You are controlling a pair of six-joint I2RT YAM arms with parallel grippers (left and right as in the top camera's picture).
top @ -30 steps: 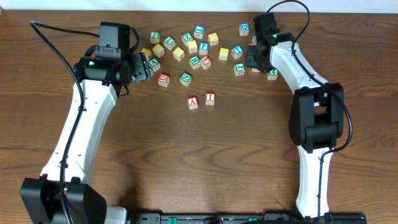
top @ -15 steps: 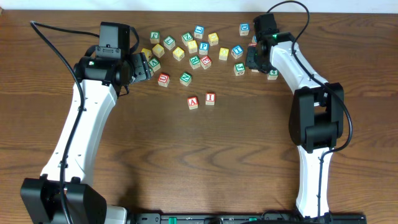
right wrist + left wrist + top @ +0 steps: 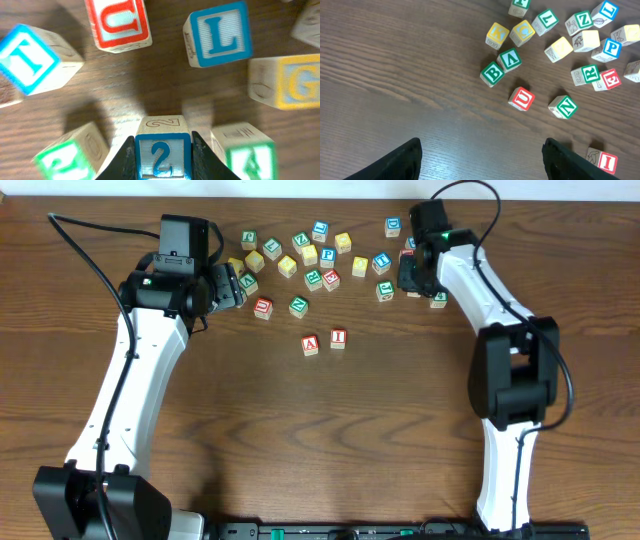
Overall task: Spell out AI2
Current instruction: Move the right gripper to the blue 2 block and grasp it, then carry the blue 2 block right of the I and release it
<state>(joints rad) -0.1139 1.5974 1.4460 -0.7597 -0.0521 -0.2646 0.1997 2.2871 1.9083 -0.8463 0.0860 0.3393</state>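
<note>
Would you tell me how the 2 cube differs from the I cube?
The 2 cube is blue-printed; the I cube is red. The 2 cube sits between the jaws of the right gripper among other cubes; the I cube lies free beside the A cube. Both are pale wooden cubes.

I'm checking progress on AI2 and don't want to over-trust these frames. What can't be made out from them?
- Overhead: the 2 block is hidden beneath the right arm; only the right wrist view shows it.
- Right wrist: the green-printed block at lower left is blurred, so its character is unreadable.
- Left wrist: of the left end effector only the fingertips show, cut off by the bottom edge; the A block is hidden behind the right-hand one.
</note>
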